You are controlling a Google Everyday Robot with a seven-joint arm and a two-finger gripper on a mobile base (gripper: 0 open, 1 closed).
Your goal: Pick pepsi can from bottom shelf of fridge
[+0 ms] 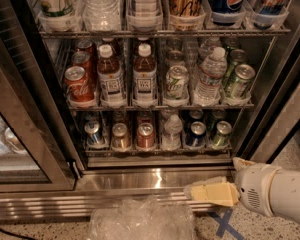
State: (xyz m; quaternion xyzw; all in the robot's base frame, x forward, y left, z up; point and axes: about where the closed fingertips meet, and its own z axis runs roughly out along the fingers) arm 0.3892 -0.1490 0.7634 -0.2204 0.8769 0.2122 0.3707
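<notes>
Glass door [20, 149] stands shut at left. Speckled floor [45, 231], with crumpled clear plastic [140, 219] on it just below the fridge [140, 180] sill. Bottom shelf [155, 152] front row: blue-silver can [94, 133], bronze can [120, 135], red can [145, 135], water bottle [171, 132], pepsi can [196, 134] upright and second from right, green can [221, 134]. Blue tape cross [222, 224] on the floor. Gripper [195, 191] is low right, outside the fridge, well apart from the pepsi can. Open or closed: open.

Pepsi can [196, 134] is set on bottom shelf [140, 153] of fridge [135, 180], between bottle [171, 132] at left and end can [221, 134] at right. Gripper [196, 191] is held lower, before fridge base.
</notes>
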